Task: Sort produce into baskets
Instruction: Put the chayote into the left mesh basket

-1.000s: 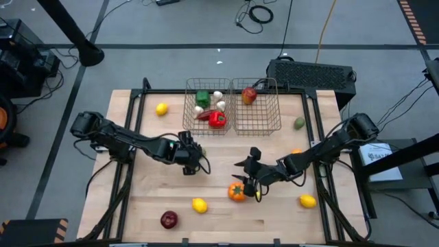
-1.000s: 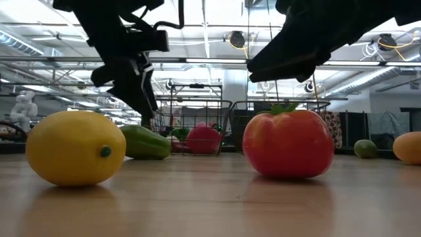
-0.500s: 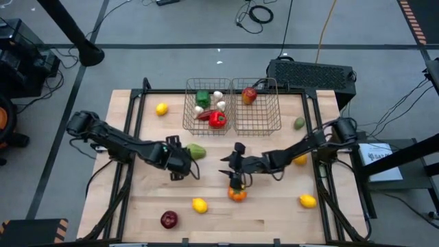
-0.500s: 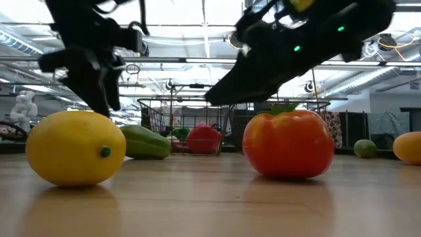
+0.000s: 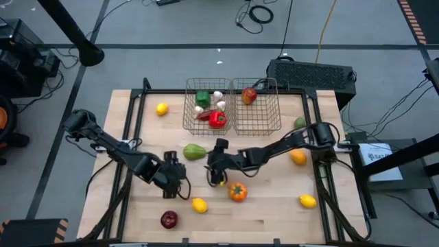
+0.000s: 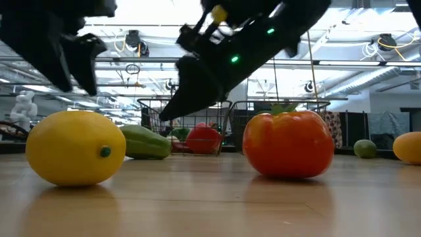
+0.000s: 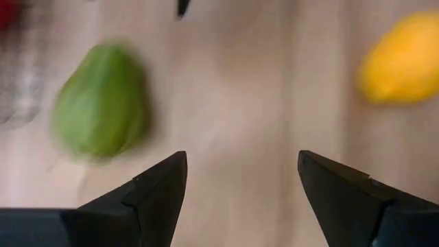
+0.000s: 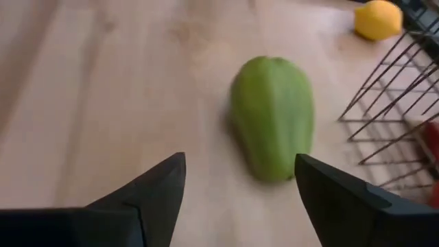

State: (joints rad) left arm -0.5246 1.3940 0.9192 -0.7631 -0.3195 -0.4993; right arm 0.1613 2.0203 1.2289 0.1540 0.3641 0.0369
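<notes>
Reaching is the step: right hand (image 5: 217, 173), fingers spread and empty, faces the pale green pear-shaped vegetable (image 5: 195, 151) just ahead; next, close around it. Left hand (image 5: 173, 186) is moving, also spread.

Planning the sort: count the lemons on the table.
3: one lemon left of the baskets, one near the front edge by the apple, one front right.

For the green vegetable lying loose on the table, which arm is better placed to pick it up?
Probably the right. The right gripper is open with the green vegetable straight ahead in its wrist view; the left gripper, also open, sits farther off.
</notes>
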